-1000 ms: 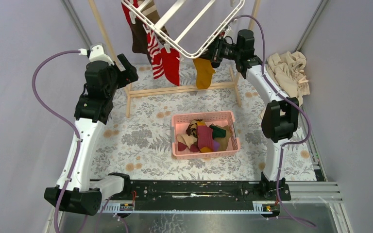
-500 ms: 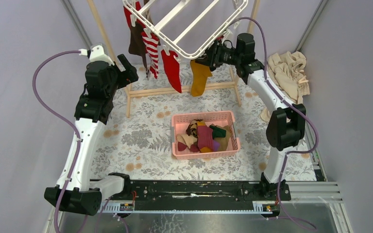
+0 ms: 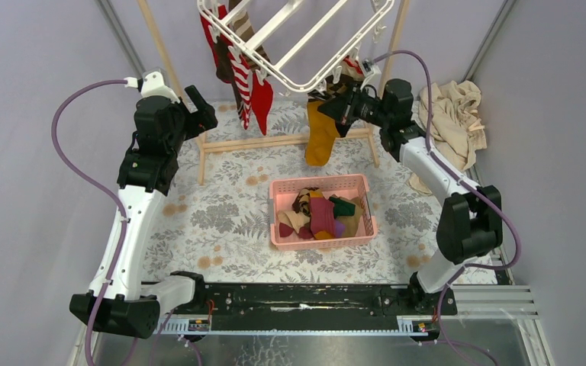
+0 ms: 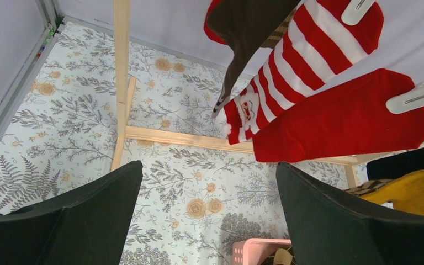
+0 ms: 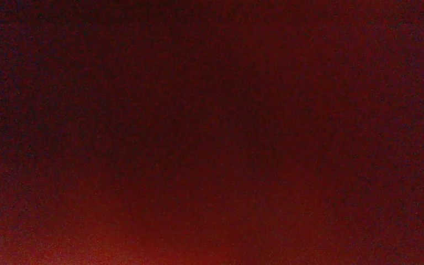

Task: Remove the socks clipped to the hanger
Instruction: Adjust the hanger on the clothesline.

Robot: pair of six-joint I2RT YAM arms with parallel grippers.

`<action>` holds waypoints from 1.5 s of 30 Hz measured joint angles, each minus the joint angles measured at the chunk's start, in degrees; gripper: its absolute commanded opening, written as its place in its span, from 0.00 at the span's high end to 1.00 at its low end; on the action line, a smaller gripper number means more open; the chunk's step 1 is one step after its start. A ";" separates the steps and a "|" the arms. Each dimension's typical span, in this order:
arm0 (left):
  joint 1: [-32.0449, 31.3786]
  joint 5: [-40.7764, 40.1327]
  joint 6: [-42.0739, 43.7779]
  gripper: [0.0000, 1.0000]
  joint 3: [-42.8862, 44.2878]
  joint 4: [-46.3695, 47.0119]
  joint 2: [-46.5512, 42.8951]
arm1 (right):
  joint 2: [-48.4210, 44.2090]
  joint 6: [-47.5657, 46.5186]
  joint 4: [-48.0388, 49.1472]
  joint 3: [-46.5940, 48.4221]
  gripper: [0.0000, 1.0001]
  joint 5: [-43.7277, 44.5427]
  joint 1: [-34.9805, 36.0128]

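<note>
The white hanger (image 3: pixel 297 47) hangs tilted at the top of the overhead view. Clipped to its left side are a brown sock (image 4: pixel 243 27), a red-and-white striped sock (image 4: pixel 287 83) and a plain red sock (image 4: pixel 342 121). A mustard sock (image 3: pixel 321 136) hangs under the hanger's near right corner. My right gripper (image 3: pixel 334 107) is shut on the top of that sock; whether a clip still holds it is hidden. Dark red fills the right wrist view. My left gripper (image 4: pixel 208 165) stands open and empty, left of the red socks and apart from them.
A pink basket (image 3: pixel 320 181) with several socks lies on the floral cloth in front of the rack. The wooden pole frame (image 3: pixel 275 142) stands behind it. A beige cloth (image 3: pixel 452 114) is heaped at the back right. Grey walls close both sides.
My right gripper closed on the mustard sock and pulled it toward the near side. The hanger moved only a little, with the red socks still hanging from it. The left arm stayed still.
</note>
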 measured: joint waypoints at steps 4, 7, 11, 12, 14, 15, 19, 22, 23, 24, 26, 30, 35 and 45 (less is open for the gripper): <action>0.00 0.00 0.00 0.01 0.00 0.00 0.00 | -2.10 4.13 7.26 -4.79 1.00 0.76 -0.98; 0.00 -0.02 0.02 0.01 0.00 0.00 0.00 | -2.99 8.33 12.98 -7.56 1.00 1.20 -2.91; 0.00 -0.02 0.07 0.01 0.00 0.00 0.00 | -3.10 16.44 22.36 -10.34 1.00 2.34 -7.04; 0.00 -0.02 0.07 0.01 0.00 0.00 0.00 | -2.99 18.78 24.50 -10.62 1.00 2.60 -8.13; 0.00 -0.02 0.07 0.01 0.00 0.00 0.00 | -2.12 23.67 29.33 -10.54 1.00 2.97 -10.23; 0.00 -0.02 0.09 0.01 0.00 0.00 0.00 | -1.25 26.45 32.02 -10.19 1.00 3.10 -11.30; 0.00 -0.02 0.15 0.01 0.00 0.00 0.00 | 5.20 37.42 40.94 -5.86 1.00 3.67 -14.23; 0.00 -0.02 0.20 0.01 0.00 0.00 0.00 | 10.08 43.06 44.15 -2.45 1.00 4.11 -15.41; 0.00 -0.04 0.20 0.01 0.00 0.00 0.00 | 11.21 44.33 44.52 -1.62 1.00 4.26 -15.65; 0.00 -0.07 0.20 0.01 0.00 0.00 0.00 | 12.17 45.38 44.70 -0.85 1.00 4.68 -15.85; 0.00 -0.09 0.22 0.01 0.00 -0.02 0.00 | 13.16 46.64 44.52 0.11 1.00 5.33 -16.09; 0.00 -0.15 0.24 0.01 0.00 0.00 0.00 | 13.29 47.25 43.87 1.95 0.97 5.70 -16.17; 0.00 -0.13 0.24 0.01 -0.02 0.00 0.00 | 12.57 45.90 42.40 2.99 0.68 5.44 -16.17; 0.00 1.07 0.17 0.01 -3.34 1.60 -0.07 | -0.55 33.57 27.98 -5.57 0.22 4.61 -16.17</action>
